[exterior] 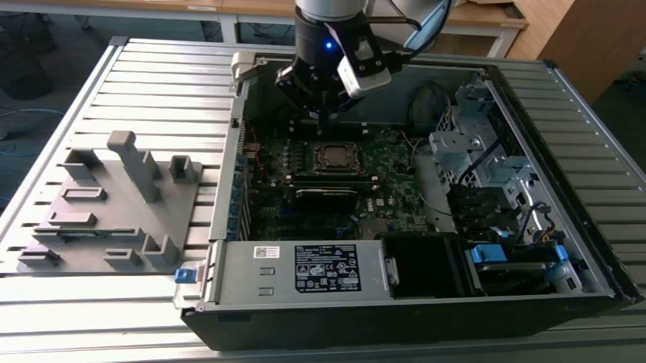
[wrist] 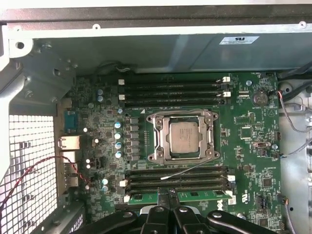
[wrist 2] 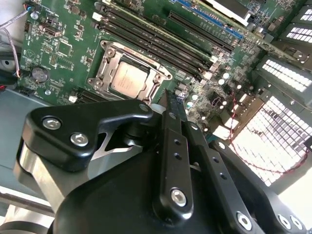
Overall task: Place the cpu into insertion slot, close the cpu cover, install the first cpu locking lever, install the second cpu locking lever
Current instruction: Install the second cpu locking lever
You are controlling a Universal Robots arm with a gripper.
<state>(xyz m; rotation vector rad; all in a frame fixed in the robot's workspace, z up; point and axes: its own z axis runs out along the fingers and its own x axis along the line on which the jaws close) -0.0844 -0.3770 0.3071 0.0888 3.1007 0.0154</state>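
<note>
Presently, the tool (exterior: 321,115) hangs inside the open case (exterior: 565,98), above the far edge of the board (exterior: 389,174) and just beyond the slot (exterior: 334,157) in the exterior view. Its 2 fingers (wrist 2: 173,122) are pressed together with no gap between them, and they hold nothing; in the first wrist view the tool (wrist: 168,193) shows the same closed tips over a memory strip (wrist: 175,178).

The cpu (wrist: 186,138) sits flat in the slot (wrist: 161,119), its pale square face showing through the cut-out of the cover (wrist: 210,141), which lies down flat over it. In the second wrist view the cpu (wrist 2: 127,78) and cover (wrist 2: 105,68) read the same, seated and level, with the slot (wrist 2: 161,77) apart from the fingertips.

A thin silvery lever (wrist: 187,169) runs at a slant from the slot's corner out across the memory strips toward the tool. Whether it is latched cannot be told.

The case rests on a slatted metal table (exterior: 151,83). A grey fixture (exterior: 111,204) with upright posts stands on the table at the exterior view's left, well apart from the tool.
</note>
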